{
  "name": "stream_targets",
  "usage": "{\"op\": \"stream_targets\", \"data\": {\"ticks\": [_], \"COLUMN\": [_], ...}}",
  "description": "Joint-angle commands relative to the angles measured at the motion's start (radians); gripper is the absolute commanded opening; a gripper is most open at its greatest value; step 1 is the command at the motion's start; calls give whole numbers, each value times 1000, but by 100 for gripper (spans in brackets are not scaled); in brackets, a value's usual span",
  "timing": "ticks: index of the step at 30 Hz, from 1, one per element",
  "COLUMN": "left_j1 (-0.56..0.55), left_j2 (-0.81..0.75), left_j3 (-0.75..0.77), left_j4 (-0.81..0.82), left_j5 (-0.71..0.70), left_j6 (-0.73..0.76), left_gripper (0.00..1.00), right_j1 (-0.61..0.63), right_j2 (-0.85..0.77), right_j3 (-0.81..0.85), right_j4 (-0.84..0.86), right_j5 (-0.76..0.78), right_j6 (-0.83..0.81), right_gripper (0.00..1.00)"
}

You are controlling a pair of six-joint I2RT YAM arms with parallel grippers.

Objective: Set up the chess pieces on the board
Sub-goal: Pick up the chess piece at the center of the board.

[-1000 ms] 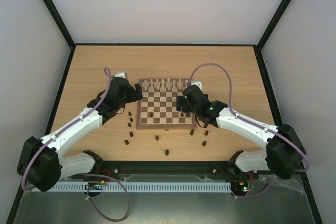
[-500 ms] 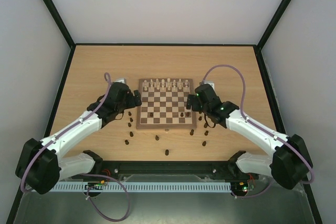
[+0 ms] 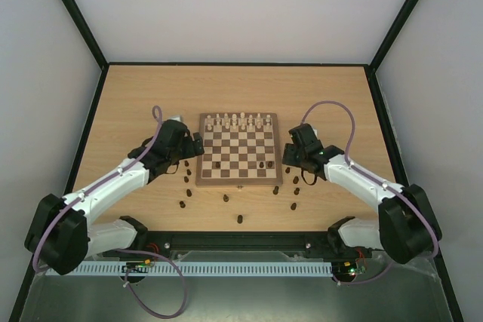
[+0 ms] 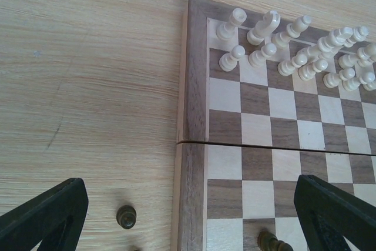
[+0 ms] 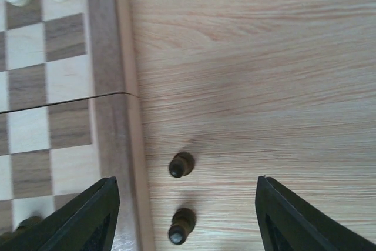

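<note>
Chess pieces in pale cream stand in two rows on the far squares of the board, ahead and to the right of my left gripper, whose fingers are spread wide and hold nothing. That gripper straddles the board's left border: one finger hangs over the bare table, the other over the checks. A dark pawn stands on the table just inside my left finger, and another dark piece sits on a near square beside the right finger. My right gripper hovers just off the board's right border, jaws apart and touching nothing, with two dark pawns upright on the table between them, nearer the board-side finger.
</note>
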State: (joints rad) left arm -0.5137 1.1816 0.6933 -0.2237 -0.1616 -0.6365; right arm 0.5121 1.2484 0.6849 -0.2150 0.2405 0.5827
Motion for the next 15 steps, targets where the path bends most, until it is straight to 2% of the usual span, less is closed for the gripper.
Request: {"op": "stream_targets", "data": {"ticks": [1,4,13,15], "left_j1": [6,6,6,6], "left_j2": [5,-6,-24,-24], "left_j3": [-11,-10,-28,-30], "left_j4": [-11,-15,-3,1], "left_j5": [4,-2,15,20], "left_j6": [0,6,11,12], "left_gripper": [99,99,99,99], "right_j1": [-52,-60,-60,-60], "right_j2": [67,126,177,189], "right_j3": [-1,20,43,54], "right_j4": [-16,-17,-6,-10], "right_j5": [-74,-106,-125,-119], "right_j6": [-31,-46,-56,-59], "right_gripper": [61,52,48,44]}}
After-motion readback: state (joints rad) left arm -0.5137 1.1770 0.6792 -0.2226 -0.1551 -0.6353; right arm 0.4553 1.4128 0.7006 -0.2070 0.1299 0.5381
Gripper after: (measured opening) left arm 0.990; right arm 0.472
